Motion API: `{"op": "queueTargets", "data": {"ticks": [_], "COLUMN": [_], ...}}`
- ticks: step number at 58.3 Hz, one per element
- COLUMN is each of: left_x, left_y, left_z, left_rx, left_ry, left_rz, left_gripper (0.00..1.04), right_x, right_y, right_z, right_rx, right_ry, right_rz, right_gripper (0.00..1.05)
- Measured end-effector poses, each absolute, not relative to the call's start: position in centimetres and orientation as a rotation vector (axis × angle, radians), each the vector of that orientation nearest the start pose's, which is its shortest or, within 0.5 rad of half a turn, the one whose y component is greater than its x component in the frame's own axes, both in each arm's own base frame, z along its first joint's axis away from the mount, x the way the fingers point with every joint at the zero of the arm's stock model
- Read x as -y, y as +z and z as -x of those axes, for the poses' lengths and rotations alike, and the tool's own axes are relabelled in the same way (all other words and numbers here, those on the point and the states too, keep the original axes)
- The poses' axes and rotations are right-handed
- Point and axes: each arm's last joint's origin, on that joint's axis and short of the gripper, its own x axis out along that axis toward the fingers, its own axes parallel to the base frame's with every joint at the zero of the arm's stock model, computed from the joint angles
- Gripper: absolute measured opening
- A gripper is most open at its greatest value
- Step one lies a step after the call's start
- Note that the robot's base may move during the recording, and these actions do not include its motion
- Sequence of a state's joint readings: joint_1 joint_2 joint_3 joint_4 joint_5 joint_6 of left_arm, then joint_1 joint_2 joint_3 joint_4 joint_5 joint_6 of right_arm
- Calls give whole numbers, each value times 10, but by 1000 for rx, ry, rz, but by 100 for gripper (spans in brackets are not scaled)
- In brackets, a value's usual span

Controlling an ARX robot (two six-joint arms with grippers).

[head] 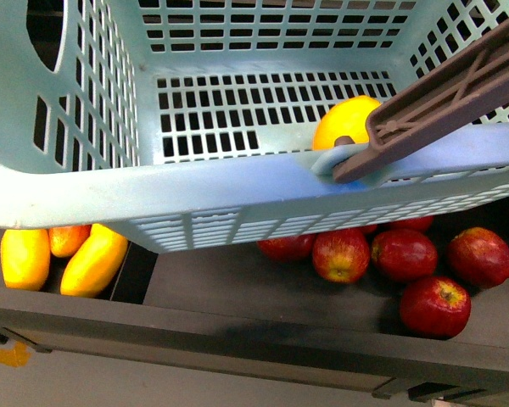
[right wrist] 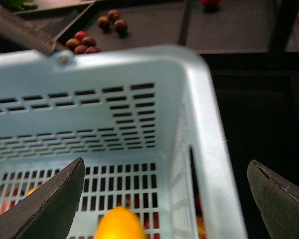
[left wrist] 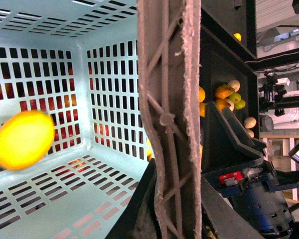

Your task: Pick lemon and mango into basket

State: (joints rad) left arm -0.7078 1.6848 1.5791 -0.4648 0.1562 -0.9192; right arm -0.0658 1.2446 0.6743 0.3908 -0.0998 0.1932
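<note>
While the lemon [head: 346, 121] is inside the basket [head: 68, 182] | right gripper [right wrist: 165, 163] jaws wide open above it | left gripper [left wrist: 177, 219] jaws flank handle [left wrist: 169, 119], grip unclear | mango [head: 93, 260] on shelf [head: 237, 331]: likely smooth, firm, weighty; grasp across middle.

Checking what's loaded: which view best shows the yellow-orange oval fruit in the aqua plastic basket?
Left wrist view: the whole yellow-orange oval fruit shows, though blurred. Front: the grey-brown handle hides part. Right wrist: only its top.
</note>
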Motion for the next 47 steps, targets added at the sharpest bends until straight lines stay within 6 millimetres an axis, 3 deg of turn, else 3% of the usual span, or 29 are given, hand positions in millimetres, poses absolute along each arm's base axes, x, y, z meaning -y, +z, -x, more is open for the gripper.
{"op": "queueTargets", "data": {"ticks": [3, 8, 25, 29, 35, 47], "left_x": [251, 251, 252, 252, 252, 252], "left_y": [348, 348, 348, 348, 348, 348], "left_z": [-287, -287, -286, -286, -286, -286], "left_rx": [-897, -898, -907, -901, -900, -903], "left_ry": [-512, -513, -520, -512, -514, -515], "left_rz": [677, 678, 684, 682, 679, 683], "left_gripper": [8, 8, 8, 8, 8, 8], "right_x": [23, 27, 15, 10, 3, 1], "right_y": [254, 249, 215, 206, 199, 189], "right_z": [-264, -251, -209, -196, -186, -168], "right_rx": [-160, -38, -7, -11, -10, -9], "right_ry": [-22, -23, -3, -11, -10, -2], "right_rz": [-211, -118, -21, -11, -9, -5], "right_gripper": [94, 81, 36, 19, 3, 2]}}
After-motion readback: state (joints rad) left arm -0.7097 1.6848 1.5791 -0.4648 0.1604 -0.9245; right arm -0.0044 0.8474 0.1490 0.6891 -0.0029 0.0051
